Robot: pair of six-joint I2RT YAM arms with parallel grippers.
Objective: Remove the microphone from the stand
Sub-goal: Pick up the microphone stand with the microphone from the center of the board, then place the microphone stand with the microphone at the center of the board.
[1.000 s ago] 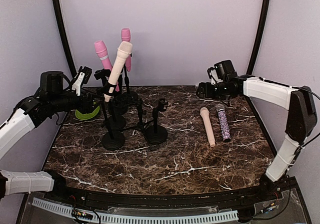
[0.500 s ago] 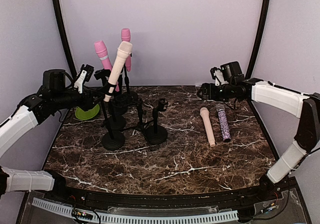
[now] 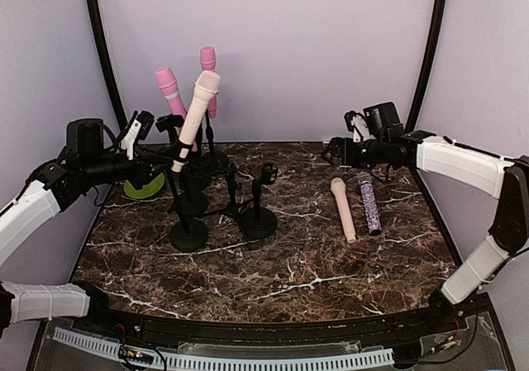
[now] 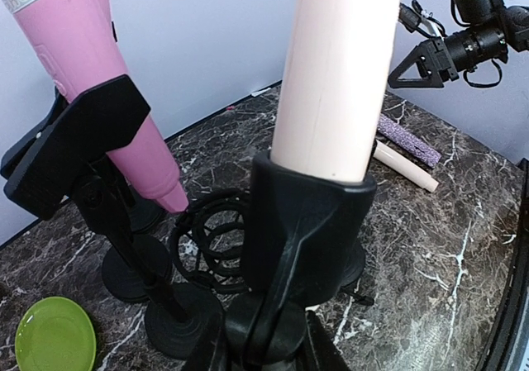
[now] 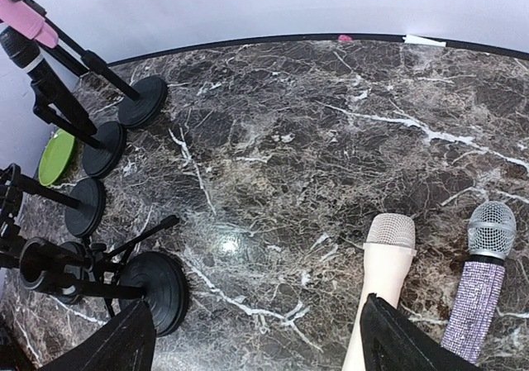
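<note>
At the far left of the top view, the left gripper (image 3: 139,130) hangs level with the clip (image 4: 310,222), just beside the stand (image 3: 188,235). Its jaws are nearly closed and seem to have stopped on something. Below it lies a green dish (image 3: 145,187).

The cream mic (image 3: 197,107) sits left of centre, tilted, with its narrow end pushed down into the clip and its head up. It looks stiff, smooth and probably light, so it could slip in the jaws. I would grip the bare body just above the clip and pull along its tilt. The stand may lift or tip with it. Two pink mics (image 3: 169,86) stand close behind, and a bare stand (image 3: 260,197) is to the right.

Further right, two loose mics (image 3: 355,207) lie flat. Above them the right gripper (image 5: 256,334) hovers with its jaws wide apart and nothing between them.

The table (image 3: 289,263) is dark, glossy marble pattern with pale walls (image 3: 289,49) close around it.
</note>
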